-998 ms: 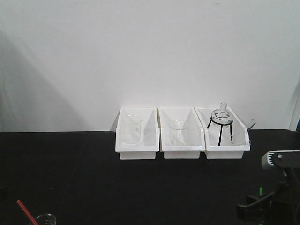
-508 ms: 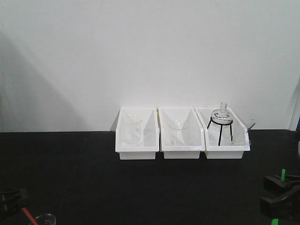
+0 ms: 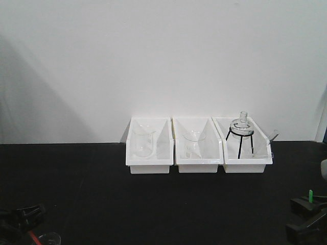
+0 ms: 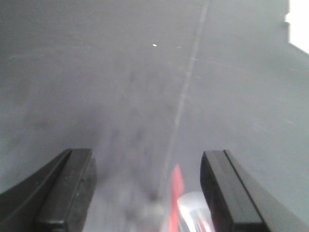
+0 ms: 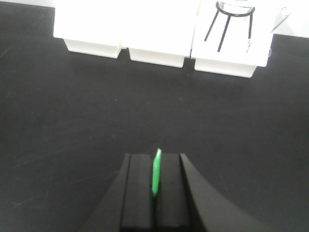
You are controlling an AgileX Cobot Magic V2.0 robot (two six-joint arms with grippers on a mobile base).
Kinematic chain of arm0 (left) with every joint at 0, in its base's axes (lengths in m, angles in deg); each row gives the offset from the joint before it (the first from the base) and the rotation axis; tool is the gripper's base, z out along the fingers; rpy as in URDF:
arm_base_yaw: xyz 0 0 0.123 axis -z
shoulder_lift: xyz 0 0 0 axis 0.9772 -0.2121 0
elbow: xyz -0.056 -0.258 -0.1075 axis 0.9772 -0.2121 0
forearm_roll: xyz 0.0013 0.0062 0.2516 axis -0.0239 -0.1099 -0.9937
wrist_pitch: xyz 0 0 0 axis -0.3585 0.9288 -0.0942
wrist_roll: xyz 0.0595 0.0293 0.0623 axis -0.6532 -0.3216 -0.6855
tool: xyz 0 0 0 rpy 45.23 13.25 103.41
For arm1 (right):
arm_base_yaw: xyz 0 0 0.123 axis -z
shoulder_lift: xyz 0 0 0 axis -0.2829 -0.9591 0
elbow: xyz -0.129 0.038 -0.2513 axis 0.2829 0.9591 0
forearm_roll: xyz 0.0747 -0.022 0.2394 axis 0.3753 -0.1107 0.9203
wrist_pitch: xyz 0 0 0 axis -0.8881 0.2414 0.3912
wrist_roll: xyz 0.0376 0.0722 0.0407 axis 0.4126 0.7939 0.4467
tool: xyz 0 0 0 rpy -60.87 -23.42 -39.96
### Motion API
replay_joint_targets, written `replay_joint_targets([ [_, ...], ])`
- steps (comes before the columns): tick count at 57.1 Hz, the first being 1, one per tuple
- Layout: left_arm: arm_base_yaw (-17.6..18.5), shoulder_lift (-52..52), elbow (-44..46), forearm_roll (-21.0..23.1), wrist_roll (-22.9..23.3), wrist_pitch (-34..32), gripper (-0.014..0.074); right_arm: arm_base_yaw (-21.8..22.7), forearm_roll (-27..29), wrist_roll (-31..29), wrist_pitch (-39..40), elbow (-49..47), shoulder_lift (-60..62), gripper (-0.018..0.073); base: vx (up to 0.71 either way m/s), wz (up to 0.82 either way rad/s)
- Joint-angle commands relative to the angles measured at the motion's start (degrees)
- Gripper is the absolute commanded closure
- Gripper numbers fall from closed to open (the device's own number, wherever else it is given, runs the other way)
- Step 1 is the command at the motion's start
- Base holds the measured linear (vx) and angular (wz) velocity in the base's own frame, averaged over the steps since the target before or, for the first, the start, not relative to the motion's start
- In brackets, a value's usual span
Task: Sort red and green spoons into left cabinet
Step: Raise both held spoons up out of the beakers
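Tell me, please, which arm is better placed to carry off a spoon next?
Right. The right tool is shut on the green spoon, ready to travel. The left tool is open around the red spoon, not yet gripping it.

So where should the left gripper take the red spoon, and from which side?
Probably its bare handle: the red spoon leans up out of the glass, a thin stick. Come from the near side, where the open left gripper straddles it.
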Motion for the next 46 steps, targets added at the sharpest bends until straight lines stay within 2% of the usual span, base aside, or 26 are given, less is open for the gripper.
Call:
replay_joint_targets([
  [1, 0.64, 0.13, 3.56, 0.1, 0.21, -3.56, 0.0048, -0.01, -0.55, -0.4, 3.84, -1.85, 0.67, 0.0564, 0.0, 0.0],
  [9, 2.3, -0.32, 4.55, 0.1, 0.14, -2.46, 0.0211, -0.01, -0.55, -0.4, 3.67, -1.85, 0.67, 0.0564, 0.0, 0.0],
  [21, 2.35, -0.32, 4.55, 0.1, 0.14, 0.34, 0.0594, -0.01, -0.55, -0.4, 2.76, -1.85, 0.67, 0.0564, 0.0, 0.0],
  [36, 2.35, 1.51, 4.55, 0.1, -3.34, -1.09, 0.0604, -0.01, -0.49, -0.3, 2.65, -1.85, 0.67, 0.0564, 0.0, 0.0],
  [46, 2.35, 7.52, 4.55, 0.1, -8.83, -2.19, 0.0603, -0.01, -0.44, -0.16, 2.59, -1.85, 0.67, 0.0564, 0.0, 0.0],
])
